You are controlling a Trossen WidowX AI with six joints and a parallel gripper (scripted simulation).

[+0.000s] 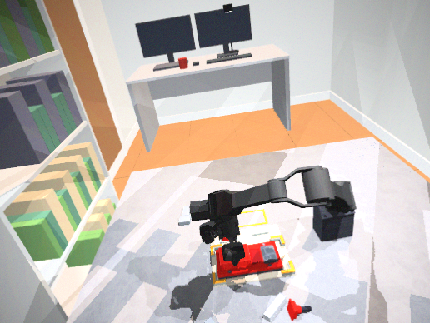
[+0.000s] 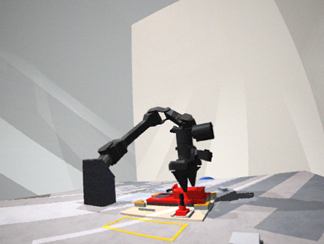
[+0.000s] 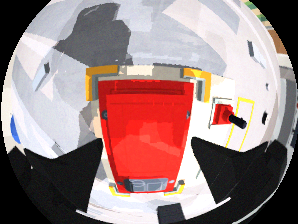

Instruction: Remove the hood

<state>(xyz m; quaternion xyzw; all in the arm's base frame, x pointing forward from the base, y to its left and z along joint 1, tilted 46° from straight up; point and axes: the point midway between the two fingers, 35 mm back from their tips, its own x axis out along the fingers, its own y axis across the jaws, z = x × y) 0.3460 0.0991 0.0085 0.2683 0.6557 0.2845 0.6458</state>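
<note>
Pincer (image 1: 234, 260) (image 2: 189, 189) (image 3: 148, 143) spread wide and empty, pointing down over the raised red hood (image 2: 191, 193) (image 3: 145, 130), still on the toy car (image 1: 254, 262) (image 2: 165, 199) (image 3: 107, 90). In the top view, shelves (image 1: 29, 187) stand left; a white table (image 1: 208, 68) with monitors (image 1: 166, 36) stands behind; bare grey wall (image 1: 379, 54) rises right.

Wrist view close above, exterior lower, sidelong

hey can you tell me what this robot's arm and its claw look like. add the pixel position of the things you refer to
The arm (image 1: 254, 198) (image 2: 135, 130) is dark grey to black, with chunky segments and no visible cables or markings. Its claw (image 2: 189, 189) (image 3: 148, 143) is black, with two tapered fingers ending in points.
</note>
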